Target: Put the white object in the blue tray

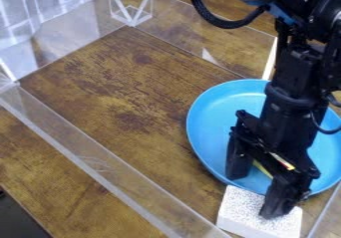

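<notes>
The blue tray (pixel 220 118) lies on the right of the wooden table. The white object (pixel 253 217), a speckled block, lies on the table just outside the tray's front rim, at the bottom edge of the view. My black gripper (pixel 261 178) hangs over the tray's front part with its fingers spread apart. One fingertip (pixel 240 164) is over the tray; the other (pixel 280 202) is right above the white object. A yellow block (pixel 276 165) shows between the fingers, inside the tray. I cannot tell if the fingers touch either block.
Clear acrylic walls (pixel 80 147) fence the wooden table (pixel 120 83) on the front, left and back. A clear plastic piece (pixel 131 8) stands at the back wall. The arm (pixel 300 63) rises over the tray's right side.
</notes>
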Available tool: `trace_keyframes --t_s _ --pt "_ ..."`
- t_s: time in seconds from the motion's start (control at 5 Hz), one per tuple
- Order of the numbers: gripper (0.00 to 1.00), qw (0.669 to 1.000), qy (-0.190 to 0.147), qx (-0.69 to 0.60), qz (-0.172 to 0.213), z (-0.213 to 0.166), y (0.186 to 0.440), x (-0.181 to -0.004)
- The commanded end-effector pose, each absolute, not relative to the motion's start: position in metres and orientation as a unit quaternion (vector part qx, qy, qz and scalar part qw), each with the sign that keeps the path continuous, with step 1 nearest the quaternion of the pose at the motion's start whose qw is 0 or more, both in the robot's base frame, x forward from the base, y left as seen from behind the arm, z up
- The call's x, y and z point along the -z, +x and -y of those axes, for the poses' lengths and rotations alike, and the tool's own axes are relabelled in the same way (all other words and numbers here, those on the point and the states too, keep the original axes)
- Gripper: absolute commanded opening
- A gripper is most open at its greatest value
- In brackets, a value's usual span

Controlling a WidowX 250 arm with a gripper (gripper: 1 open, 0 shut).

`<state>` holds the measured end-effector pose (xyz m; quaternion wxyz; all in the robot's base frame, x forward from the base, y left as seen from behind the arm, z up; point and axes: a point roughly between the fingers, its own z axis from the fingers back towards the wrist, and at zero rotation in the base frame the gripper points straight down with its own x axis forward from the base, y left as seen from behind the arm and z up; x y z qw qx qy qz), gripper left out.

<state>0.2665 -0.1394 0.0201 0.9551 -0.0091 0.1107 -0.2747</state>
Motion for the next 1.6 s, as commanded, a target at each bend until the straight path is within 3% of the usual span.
trace_keyframes --t_s 0.0,0.6,0.8,1.0,1.4 --pt "1.00 0.947 0.019 0.271 -0.169 0.116 0.255 0.011" --pt "1.00 0.935 0.027 0.304 -0.179 0.118 0.248 0.014" --pt "0.00 0.934 0.029 0.307 -0.181 0.116 0.249 0.015" --pt "1.00 0.932 0.030 0.311 -0.184 0.115 0.250 0.016" --pt "1.00 0.944 0.021 0.270 -0.188 0.123 0.250 0.016"
